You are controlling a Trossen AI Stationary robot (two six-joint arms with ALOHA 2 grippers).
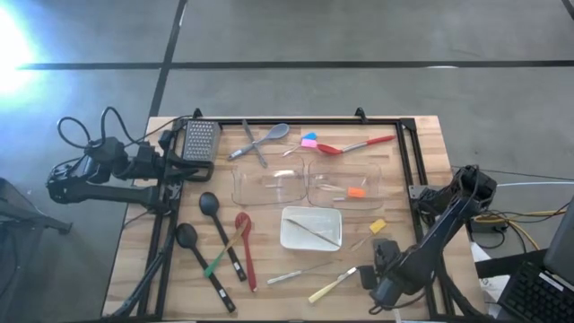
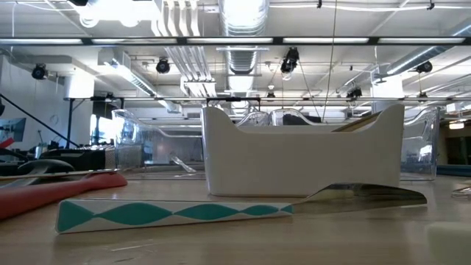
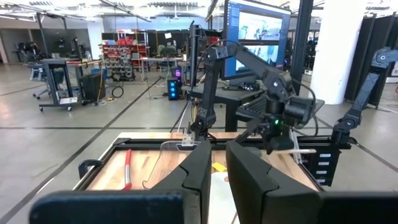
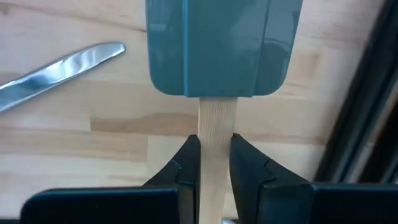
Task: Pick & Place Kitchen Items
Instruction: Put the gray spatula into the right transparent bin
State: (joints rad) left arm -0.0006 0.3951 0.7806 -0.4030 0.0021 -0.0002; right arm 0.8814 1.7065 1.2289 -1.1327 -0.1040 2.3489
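Right now your right end effector (image 4: 213, 158) is clamped on the pale wooden handle of a grey-blue flat-bladed spatula (image 4: 216, 46), its 2 dark fingers pinching the stick just below the blade, near the front right corner of the wooden counter (image 1: 421, 144); the spatula is already lifted off the wood. The grip is narrow and sits on a smooth round stick; if you swing fast the wide blade may twist the handle between the fingers and slide out. A silver butter knife (image 4: 59, 67) lies just beside the blade; a low sweep could knock it. The 2 clear plastic bins (image 1: 309, 184) stand in the middle of the counter with a white rectangular tray (image 1: 312, 229) in front of them; carry too low and the blade could catch a bin wall or the tray rim. A knife with a teal-patterned handle (image 2: 173, 214) lies near the tray as well; keep clear of it. Your left end effector (image 3: 216, 177) waits at the left edge of the counter, fingers nearly together and holding nothing; it is well apart, so a clash looks unlikely unless both arms head for the bins together.
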